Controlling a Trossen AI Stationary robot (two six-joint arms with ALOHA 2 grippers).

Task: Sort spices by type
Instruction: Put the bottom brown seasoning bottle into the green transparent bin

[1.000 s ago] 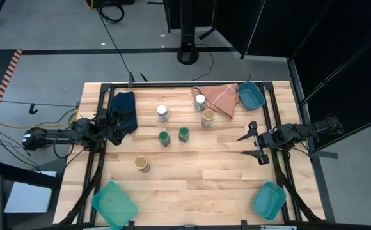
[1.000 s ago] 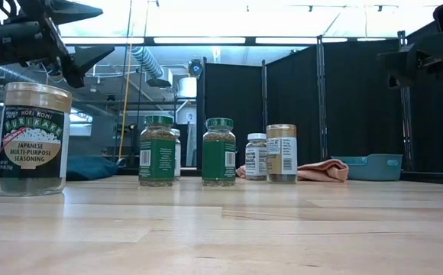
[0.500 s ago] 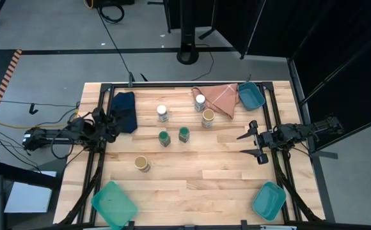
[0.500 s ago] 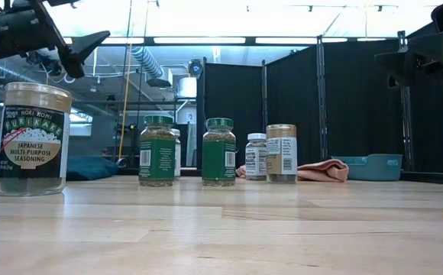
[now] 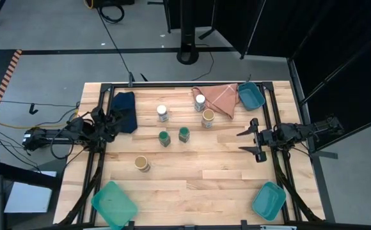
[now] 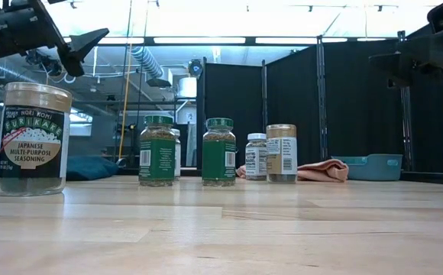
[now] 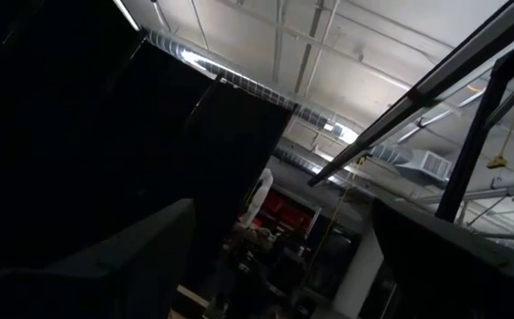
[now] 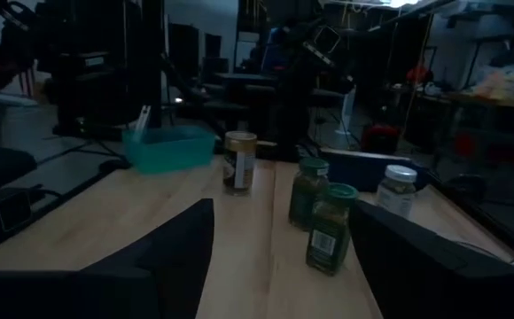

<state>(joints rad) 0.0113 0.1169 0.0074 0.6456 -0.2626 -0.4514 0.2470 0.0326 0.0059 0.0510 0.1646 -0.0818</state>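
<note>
Green-lidded jars: two are seen upright just beside each other at the middle of the surface.
White-lidded jars: one is placed behind the green pair; the other is set at the edge of the pink cloth.
Tan-lidded jars: one is placed just in front of that white-lidded jar; the other is set alone, well apart, toward the near left.
Teal bins: one is noted at the far right corner, one at the near right, one at the near left.
Dark blue cloth: it is laid at the far left.
Left claw: it is held above the left edge beside the dark cloth, fingers spread apart, nothing gripped.
Right claw: it is held above the right edge, fingers apart, nothing gripped.
</note>
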